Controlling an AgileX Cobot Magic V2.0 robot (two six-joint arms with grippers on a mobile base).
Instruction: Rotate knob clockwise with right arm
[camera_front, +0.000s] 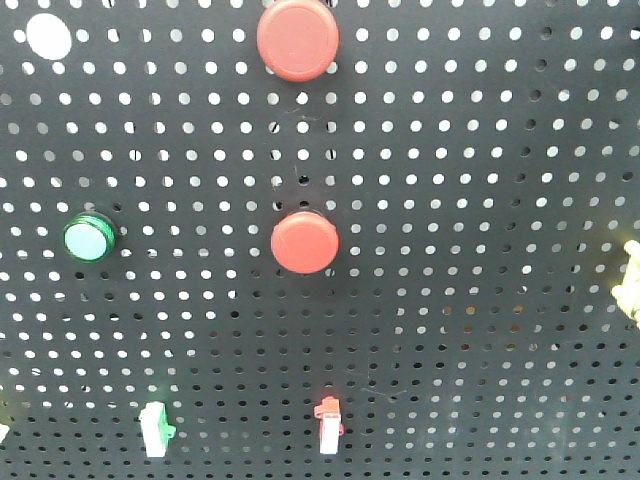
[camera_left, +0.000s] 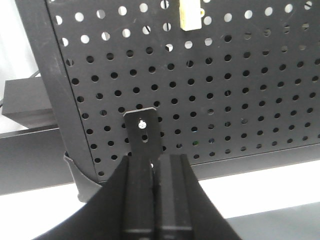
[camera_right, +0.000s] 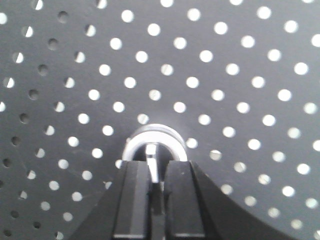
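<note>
In the right wrist view the knob (camera_right: 155, 131) shows as a silver ring with a pale bar across its middle, mounted on the black pegboard (camera_right: 225, 75). My right gripper (camera_right: 156, 167) is pressed up to it, and its two dark fingers are shut on the knob's bar, which runs down between them. The lower half of the knob is hidden behind the fingers. My left gripper (camera_left: 156, 162) is shut with nothing in it, low by the pegboard's bottom corner. Neither arm nor the knob shows in the front view.
The front view shows the pegboard (camera_front: 480, 200) with two red buttons (camera_front: 297, 38) (camera_front: 304, 242), a green button (camera_front: 88, 238), a white-green switch (camera_front: 155, 430) and a red-white switch (camera_front: 328, 425). A black bracket (camera_left: 142, 130) stands just ahead of the left fingers.
</note>
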